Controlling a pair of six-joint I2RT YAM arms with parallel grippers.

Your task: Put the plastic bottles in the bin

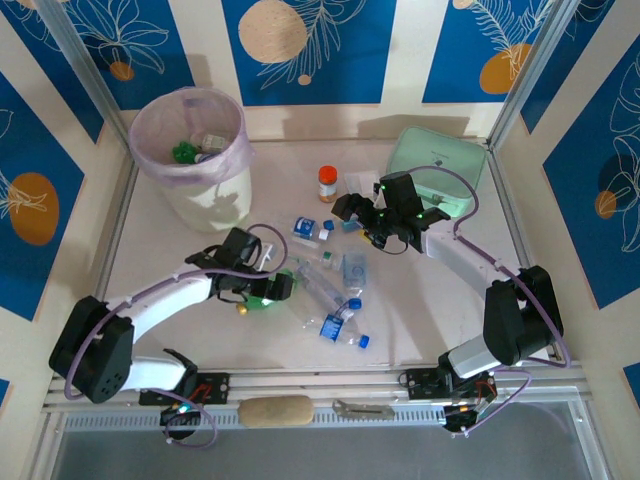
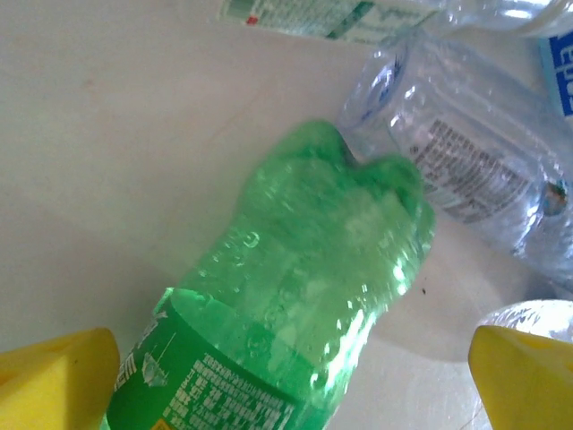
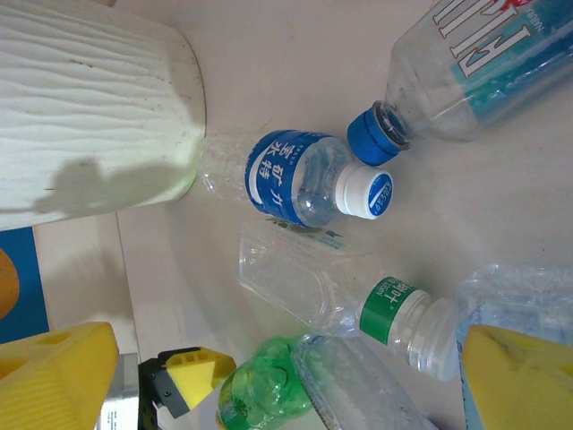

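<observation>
Jaws of the left gripper (image 2: pixel 291 385) stand spread wide, released, with a green plastic bottle (image 2: pixel 304 278) lying on the worktop (image 2: pixel 107 134) between the yellow pads (image 2: pixel 54 381); one pad sits just beside its label, the other well apart. Just past that bottle's base lies a clear bottle (image 2: pixel 474 161), close beside it. Jaws of the right gripper (image 3: pixel 285 381) are released too, holding nothing: a clear green-labelled bottle (image 3: pixel 358 300) lies between them, a blue-labelled white-capped bottle (image 3: pixel 291 179) farther out, a blue-capped bottle (image 3: pixel 466 63) beyond that. The bin (image 1: pixel 200 195) stands well beyond the left jaws, with a second green bottle (image 1: pixel 183 152) inside it.
</observation>
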